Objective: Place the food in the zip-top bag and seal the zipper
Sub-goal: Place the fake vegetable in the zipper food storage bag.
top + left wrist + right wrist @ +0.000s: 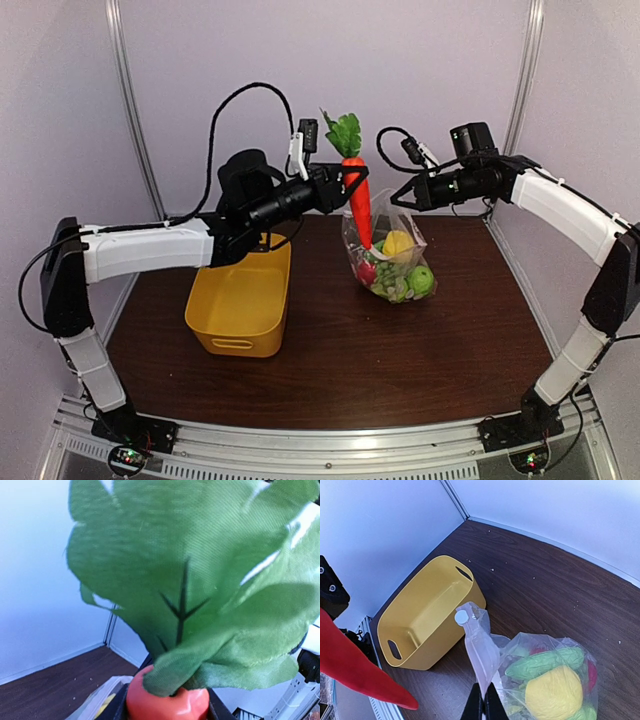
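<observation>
Top external: left claw (347,184) clamps orange carrot (360,220), leafy top; right claw (408,197) pinches clear bag (393,262) rim.

Orange carrot (357,205), green leaves (343,133); yellow basket (235,330); clear bag (388,215); dark brown wood-grain table (400,360).

Left arm (150,248): raised from the near-left base and stretched rightward, with the forearm held about level.
Left gripper (348,186): clamped on the carrot (357,205) just below its leaves; the carrot is held high, tip down.
Right arm (560,205): bent at the elbow by the right edge, with the forearm reached leftward at a similar height.
Right gripper (403,196): fingers pressed together on the bag (385,222) at its upper edge.
Spacing: the grippers are faced toward each other, near but apart.
</observation>
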Tool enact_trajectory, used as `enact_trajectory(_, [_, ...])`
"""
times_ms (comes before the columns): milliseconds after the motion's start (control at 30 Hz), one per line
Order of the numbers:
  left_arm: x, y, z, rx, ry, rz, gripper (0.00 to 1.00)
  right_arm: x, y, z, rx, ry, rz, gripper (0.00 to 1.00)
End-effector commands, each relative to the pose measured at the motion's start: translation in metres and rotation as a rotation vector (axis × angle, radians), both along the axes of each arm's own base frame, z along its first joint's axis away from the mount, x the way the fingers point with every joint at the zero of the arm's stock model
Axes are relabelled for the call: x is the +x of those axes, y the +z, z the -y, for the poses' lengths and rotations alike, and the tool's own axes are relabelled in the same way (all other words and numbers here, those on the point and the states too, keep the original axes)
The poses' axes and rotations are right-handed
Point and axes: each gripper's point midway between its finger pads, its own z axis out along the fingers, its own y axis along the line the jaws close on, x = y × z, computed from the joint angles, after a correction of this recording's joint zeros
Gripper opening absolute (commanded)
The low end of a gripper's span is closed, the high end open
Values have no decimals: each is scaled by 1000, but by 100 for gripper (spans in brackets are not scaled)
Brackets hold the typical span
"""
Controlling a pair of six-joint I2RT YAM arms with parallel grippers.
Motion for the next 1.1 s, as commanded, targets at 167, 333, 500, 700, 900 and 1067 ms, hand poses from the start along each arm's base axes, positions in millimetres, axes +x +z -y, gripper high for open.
enact_trajectory(167, [8,10,25,-169,98,223,20,-17,39,-7,106,38,10,0])
enact_trajectory(333, [8,-6,35,-103,186,370,22,-24,49,-8,131,52,14,0])
enact_trajectory(500, [13,-12,36,-87,237,441,23,-31,57,-10,159,73,5,0])
enact_trajectory(700, [31,-32,40,-31,306,400,22,-37,67,-12,195,98,5,0])
enact_trajectory(900, [40,-64,44,5,294,226,19,-37,69,-11,195,94,26,0])
enact_trajectory(1067, [21,-65,48,-67,187,131,17,-30,56,-7,154,61,31,0])
